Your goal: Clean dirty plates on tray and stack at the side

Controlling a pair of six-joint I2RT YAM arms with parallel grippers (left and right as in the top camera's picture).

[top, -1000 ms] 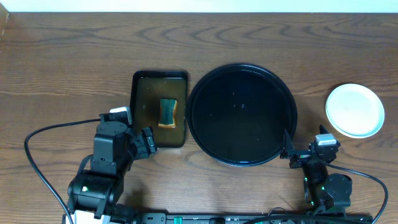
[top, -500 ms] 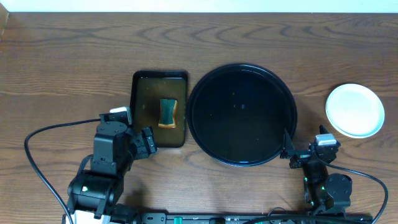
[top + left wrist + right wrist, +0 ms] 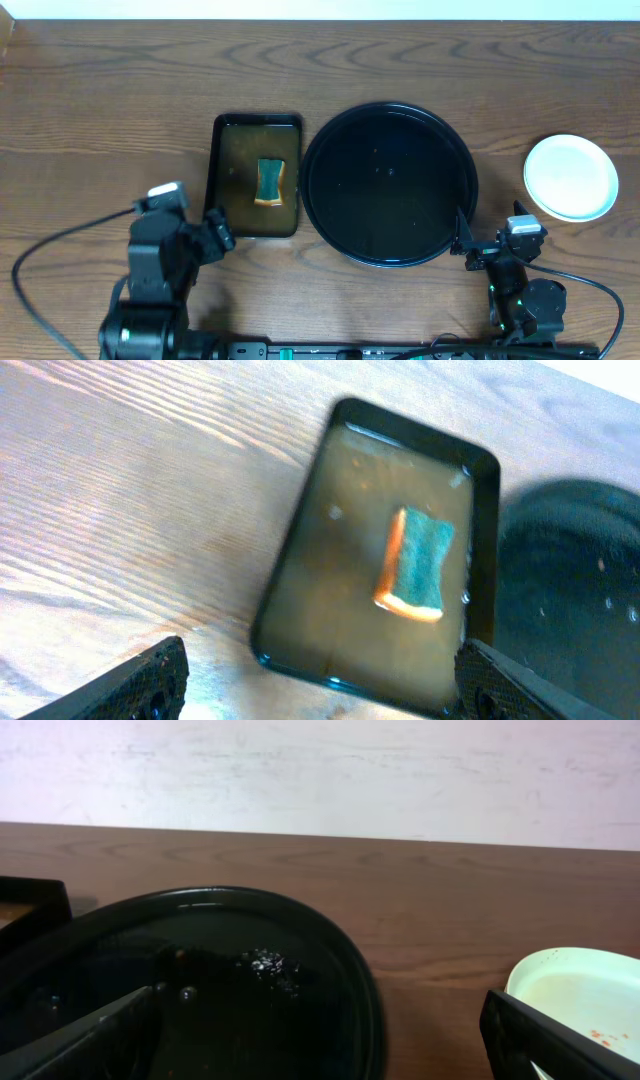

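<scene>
Left gripper [image 3: 215,232] is wide open with nothing between the jaws. In the left wrist view we see the left gripper [image 3: 322,653] with its two black fingers [image 3: 150,678] at the bottom corners, far apart, touching nothing. It hovers by the near left corner of the pan [image 3: 228,215], aimed across it.

Right gripper [image 3: 467,248] is also spread fully and holds nothing. In the right wrist view the right gripper [image 3: 320,1005] has a finger at each lower corner, with bare tray and table between them. It sits just at the near right rim of the tray [image 3: 390,200], not clearly touching; we cannot tell contact from above.

The pan [image 3: 330,590] is rectangular, dark and full of brownish liquid. A sponge [image 3: 270,181] lies in it right of middle, teal on top with an orange-tan layer showing at its edges. The wrist view shows the sponge [image 3: 417,563] flat and slightly tilted to the pan's long side.

The tray [image 3: 230,970] is round, glossy black and raised at the rim, with a few droplets and a wet glare on its floor. It lies just right of the pan, close but apart; the pan corner [image 3: 25,905] shows at far left.

The plates [image 3: 571,177] sit on the table [image 3: 100,100] well right of the tray, off it. From above they look like one pale round disc, so we cannot tell how many are stacked. In the right wrist view the plates [image 3: 585,995] show a mint top one with tiny orange specks near its close edge.

A pale wall [image 3: 320,780] stands behind the table.
</scene>
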